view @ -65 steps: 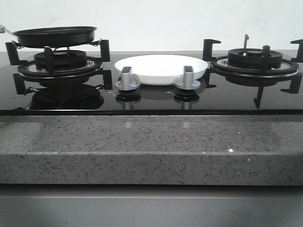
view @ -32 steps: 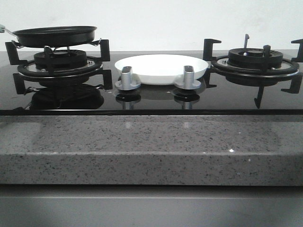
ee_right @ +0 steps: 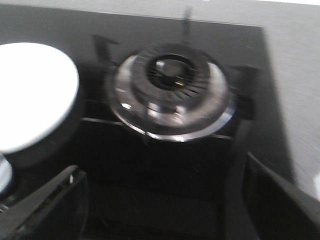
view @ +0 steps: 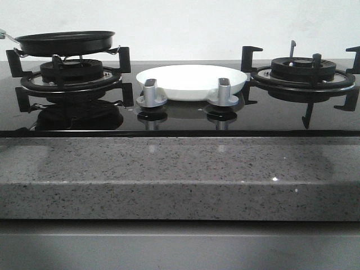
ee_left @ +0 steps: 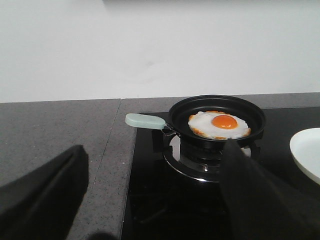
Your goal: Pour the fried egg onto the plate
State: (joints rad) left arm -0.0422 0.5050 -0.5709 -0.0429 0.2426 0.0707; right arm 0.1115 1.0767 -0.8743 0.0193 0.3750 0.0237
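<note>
The fried egg (ee_left: 219, 125), white with an orange yolk, lies flat in a black frying pan (ee_left: 217, 119) on the left burner. The pan's pale green handle (ee_left: 145, 120) points away from the plate. My left gripper (ee_left: 154, 149) hangs open and empty, short of the pan and apart from the handle. The white plate (view: 191, 80) sits on the hob between the two burners, behind the knobs; its edge (ee_left: 306, 152) shows in the left wrist view. My right gripper (ee_right: 162, 167) is open and empty, near the right burner (ee_right: 172, 95), with the plate (ee_right: 30, 95) beside it. Neither gripper shows in the front view.
The pan (view: 64, 42) rests on the left burner's black grate (view: 70, 79). Two silver knobs (view: 151, 94) (view: 223, 93) stand in front of the plate. The right burner (view: 304, 73) is bare. A speckled grey counter edge (view: 180, 180) runs along the front.
</note>
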